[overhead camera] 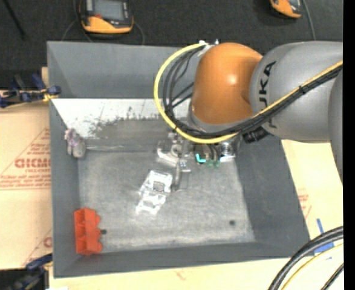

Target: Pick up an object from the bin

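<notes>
My gripper (178, 173) hangs below the orange wrist cover near the middle of the bin, its metal fingers pointing down just right of a clear, crinkled plastic packet (153, 191) that lies on the bin floor. Whether the fingers touch the packet I cannot tell. A red plastic block (87, 231) lies in the front left corner, far from the gripper. A small pale purple-grey thing (75, 143) rests against the left wall near the back.
The arm and its orange cover hide the back right part of the bin floor. Bare floor lies to the front right of the packet and between the packet and the red block.
</notes>
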